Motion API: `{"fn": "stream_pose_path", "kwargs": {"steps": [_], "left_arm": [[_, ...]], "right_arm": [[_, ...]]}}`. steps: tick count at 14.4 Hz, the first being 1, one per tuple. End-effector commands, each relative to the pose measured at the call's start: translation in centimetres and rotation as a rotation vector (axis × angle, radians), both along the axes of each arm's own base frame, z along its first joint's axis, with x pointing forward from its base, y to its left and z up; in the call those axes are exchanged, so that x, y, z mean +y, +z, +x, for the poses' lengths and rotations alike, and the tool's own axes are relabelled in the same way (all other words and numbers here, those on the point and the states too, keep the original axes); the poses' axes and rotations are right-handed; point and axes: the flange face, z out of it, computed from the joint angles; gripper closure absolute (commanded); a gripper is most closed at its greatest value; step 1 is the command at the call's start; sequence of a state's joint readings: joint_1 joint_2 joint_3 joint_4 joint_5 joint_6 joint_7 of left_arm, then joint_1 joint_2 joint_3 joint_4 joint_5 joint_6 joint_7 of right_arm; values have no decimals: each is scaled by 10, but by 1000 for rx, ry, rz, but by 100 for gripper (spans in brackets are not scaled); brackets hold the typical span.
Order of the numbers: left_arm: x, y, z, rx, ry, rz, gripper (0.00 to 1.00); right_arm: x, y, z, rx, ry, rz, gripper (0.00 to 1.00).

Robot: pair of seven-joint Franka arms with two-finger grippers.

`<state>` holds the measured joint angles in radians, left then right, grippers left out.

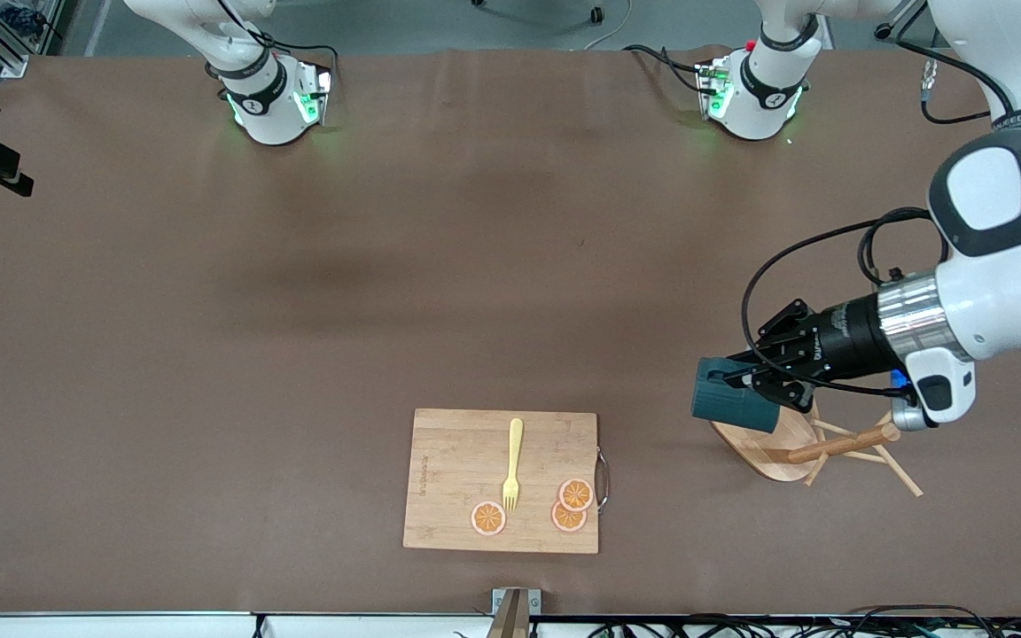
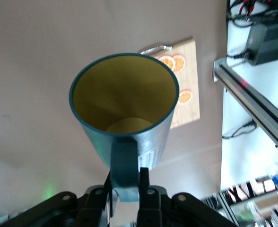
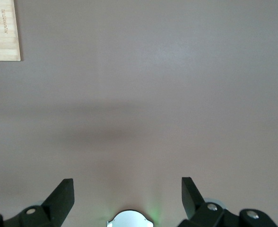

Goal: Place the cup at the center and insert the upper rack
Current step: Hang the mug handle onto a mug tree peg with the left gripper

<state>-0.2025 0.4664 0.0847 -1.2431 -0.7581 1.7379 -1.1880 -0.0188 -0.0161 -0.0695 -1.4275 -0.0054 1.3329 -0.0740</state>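
The dark teal cup (image 1: 732, 403) hangs sideways in the air, its mustard-yellow inside (image 2: 125, 99) facing the wrist camera. My left gripper (image 2: 127, 177) is shut on the cup's handle (image 2: 125, 163), just over the oval base (image 1: 767, 443) of the wooden upper rack, at the left arm's end of the table. The rack's pole (image 1: 843, 441) and thin pegs show under the left wrist; I cannot tell whether it stands upright. My right gripper (image 3: 127, 189) is open over bare brown table with nothing between its fingers (image 3: 63, 196). It is at the left edge of the front view.
A bamboo cutting board (image 1: 457, 478) lies near the table's front edge, bearing a yellow fork (image 1: 513, 461) and three orange slices (image 1: 488, 518). Its metal handle (image 1: 604, 478) faces the rack. An aluminium rail (image 2: 252, 104) juts out from the table's edge.
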Motion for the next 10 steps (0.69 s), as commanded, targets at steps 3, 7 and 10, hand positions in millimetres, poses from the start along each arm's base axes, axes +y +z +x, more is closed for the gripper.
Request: {"fn": "stream_pose_path", "kwargs": {"steps": [3,7,10], "left_arm": [[65,-41,19,85,19,-230,99],[116,-88,29,68,-18,-353,99],[122,-95,30,61,-24,-371,99]], "right_arm": [[-15,9,-12,-14,-20,-1,0],[-26,9,-14,-14,-40,-1,0],[-24,10,-14,-14,-35,-1,0]]}}
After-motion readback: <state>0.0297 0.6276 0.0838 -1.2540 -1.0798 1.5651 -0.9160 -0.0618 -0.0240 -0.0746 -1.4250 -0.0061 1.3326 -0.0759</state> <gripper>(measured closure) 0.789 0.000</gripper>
